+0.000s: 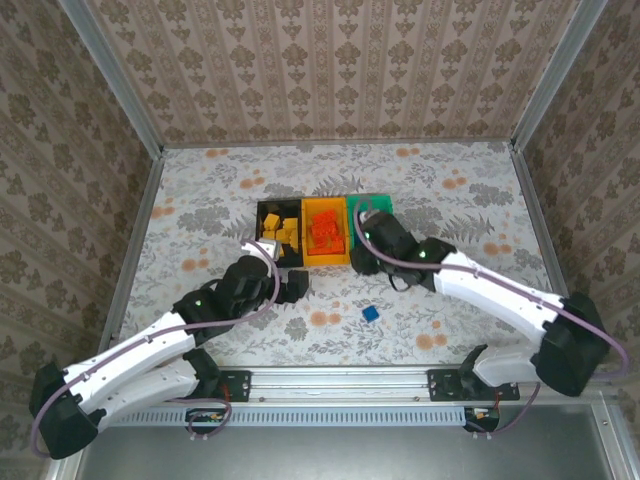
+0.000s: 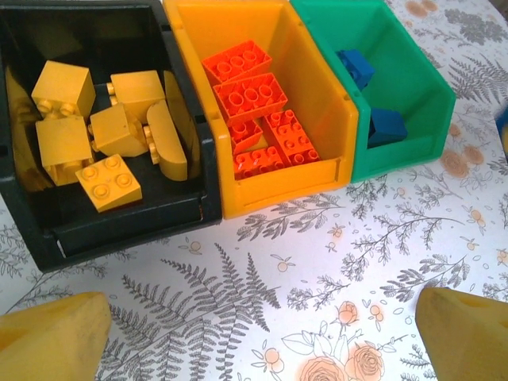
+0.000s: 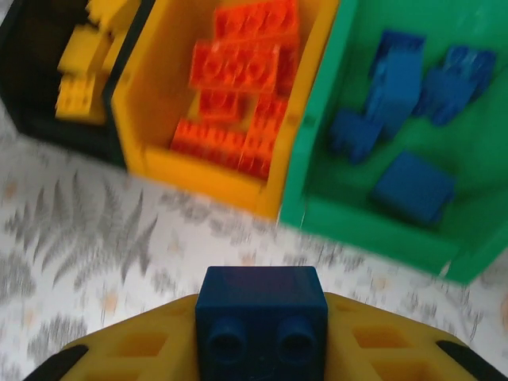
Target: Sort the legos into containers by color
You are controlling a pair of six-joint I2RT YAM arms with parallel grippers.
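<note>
Soft, even light falls from above in the overhead view; the table (image 1: 450,210) is bright, with only faint, short shadows under the arms (image 1: 500,290). The left wrist view is sharp and vivid, though the black bin (image 2: 127,226) is dark inside. The yellow fingertips (image 2: 48,337) at its bottom corners are out of focus. The right wrist view is smeared by motion blur: the bins (image 3: 198,178) and their bricks (image 3: 238,63) lose their edges, while the blue brick (image 3: 262,317) in the near foreground is crisper, yet soft.
</note>
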